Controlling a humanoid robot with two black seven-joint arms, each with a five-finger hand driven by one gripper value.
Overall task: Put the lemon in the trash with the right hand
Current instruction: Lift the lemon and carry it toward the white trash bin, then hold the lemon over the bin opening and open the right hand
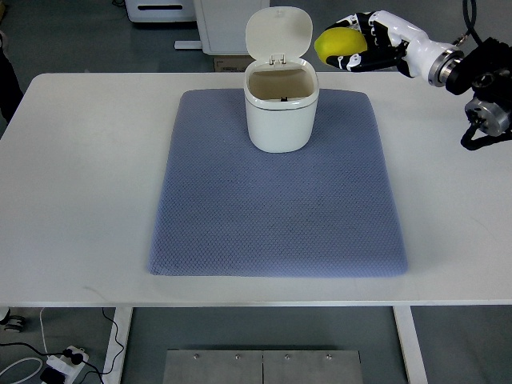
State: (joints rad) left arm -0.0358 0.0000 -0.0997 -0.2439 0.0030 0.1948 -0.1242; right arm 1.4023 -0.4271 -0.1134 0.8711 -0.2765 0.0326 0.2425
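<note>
Fingers (356,60) of the right hand (376,44) curl around the bright yellow lemon (338,42), holding it in the air above the white worktop's (80,160) far edge. Its target, the small cream plastic trash bin (280,112) with its hinged lid flipped up, stands just to the picture's left of the lemon, its open mouth lower and nearer the camera, on the blue-grey quilted mat (276,208). The lemon must travel leftward to hang over that opening.

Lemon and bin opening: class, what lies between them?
In the top view nothing solid lies between the lemon, held in the right hand, and the bin; its raised lid stands just left.
</note>
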